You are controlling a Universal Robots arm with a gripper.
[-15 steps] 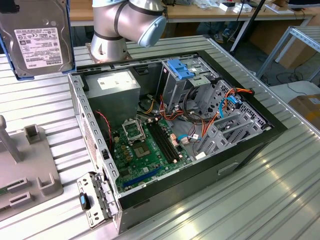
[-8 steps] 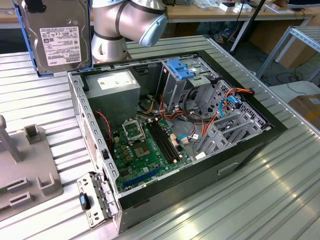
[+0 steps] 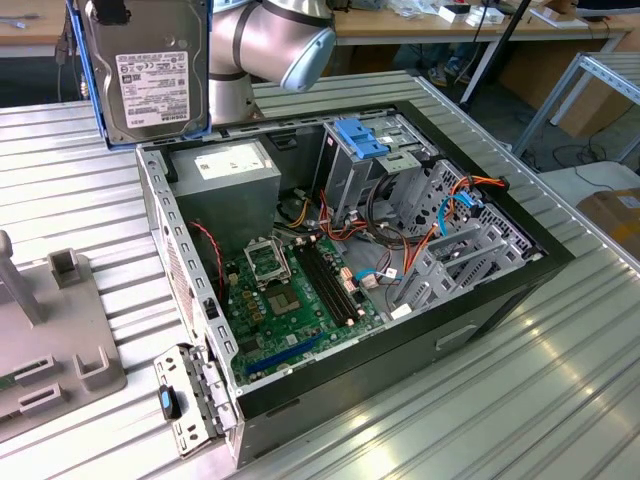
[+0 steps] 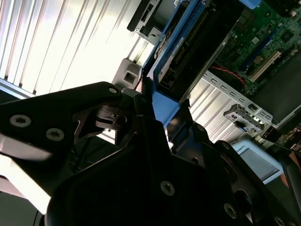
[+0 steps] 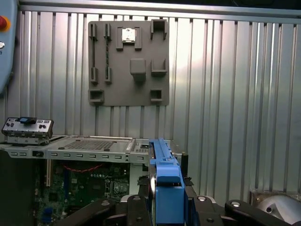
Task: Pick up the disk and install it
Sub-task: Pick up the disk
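Note:
The disk (image 3: 146, 66) hangs upright in the air at the exterior view's upper left, above the back corner of the open computer case (image 3: 430, 345). It is a grey drive with a white label, framed by blue rails. In both wrist views my gripper (image 5: 167, 209) is shut on the disk's blue tab end (image 5: 167, 186), with black fingers (image 5: 141, 207) on either side of it. In the second wrist view the disk (image 4: 188, 44) reaches from the gripper (image 4: 157, 110) toward the case below.
Inside the case lie a green motherboard (image 3: 295, 290), a grey power supply (image 3: 225, 175), coloured cables and a grey drive cage with a light-blue top (image 3: 362, 140). A grey fixture plate (image 3: 50, 330) sits on the ribbed metal table. A hinged metal latch stands open at the case's near corner.

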